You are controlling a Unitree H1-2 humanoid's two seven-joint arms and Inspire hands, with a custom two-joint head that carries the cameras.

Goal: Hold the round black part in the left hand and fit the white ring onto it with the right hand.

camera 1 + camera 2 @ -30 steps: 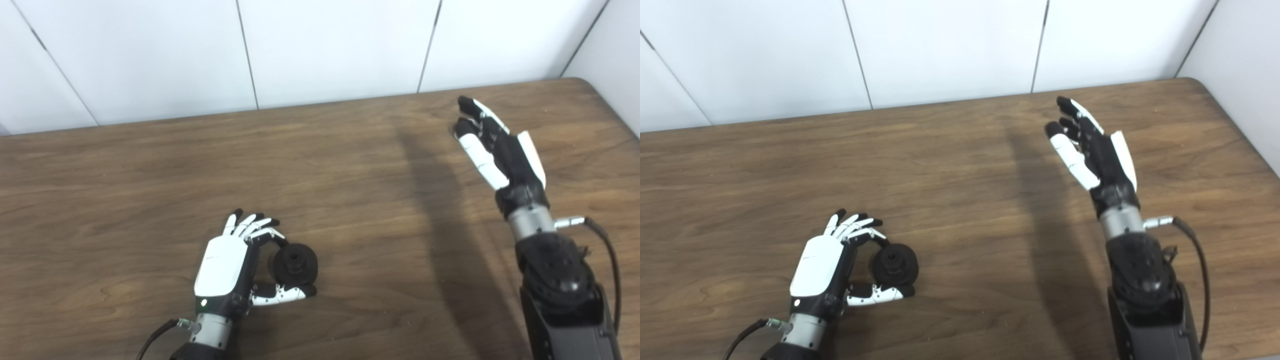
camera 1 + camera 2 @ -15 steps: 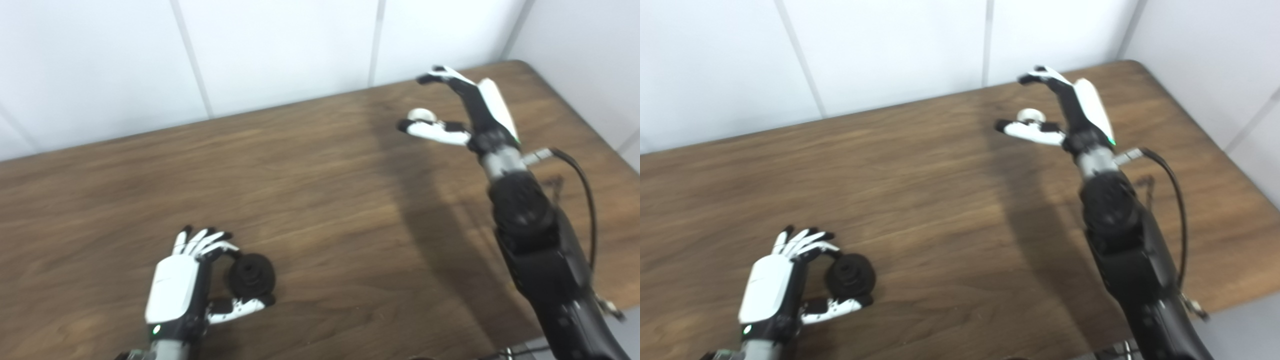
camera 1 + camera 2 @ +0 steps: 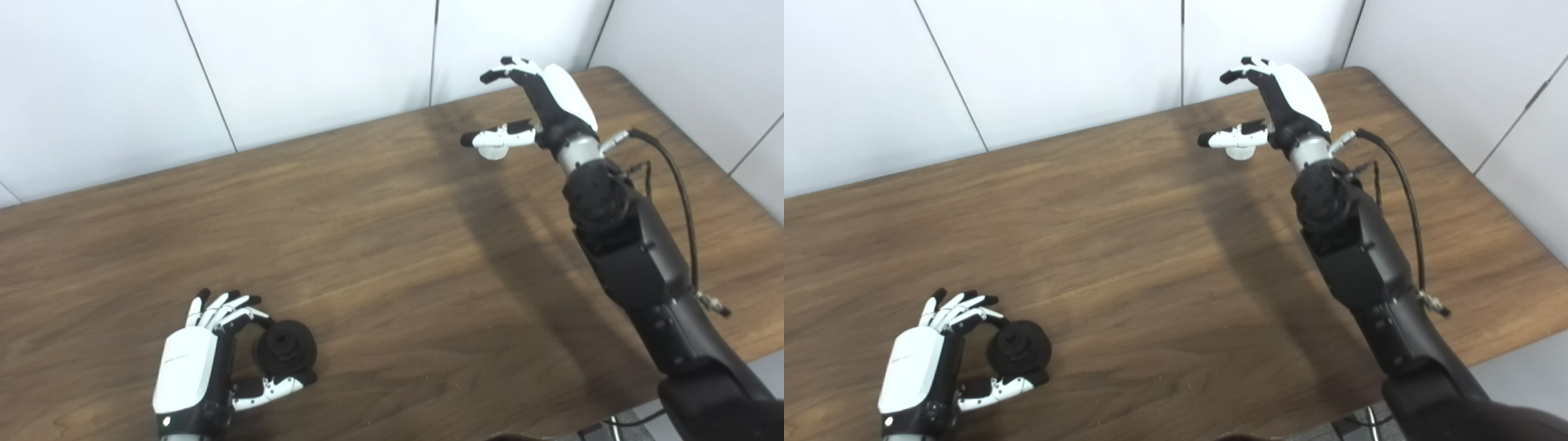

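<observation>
The round black part [image 3: 286,347] rests on the wooden table [image 3: 380,245] at the near left. My left hand [image 3: 202,361] is curled around it, with a finger on its top edge and the thumb under it. The white ring [image 3: 492,150] lies on the table at the far right. My right hand [image 3: 539,98] hovers over it, palm down, fingers spread and empty. Its thumb stretches just above the ring, partly covering it. Both also show in the right eye view: the ring [image 3: 1239,151] and the black part [image 3: 1018,347].
White wall panels [image 3: 306,61] stand right behind the table's far edge. The table's rounded far right corner [image 3: 612,70] is close to my right hand. A cable [image 3: 674,177] loops off the right forearm. The table's right edge runs near the arm.
The camera has swung to the right. My right hand has reached farther back and turned palm down over the white ring, which was hidden before. My left hand keeps its hold on the black part.
</observation>
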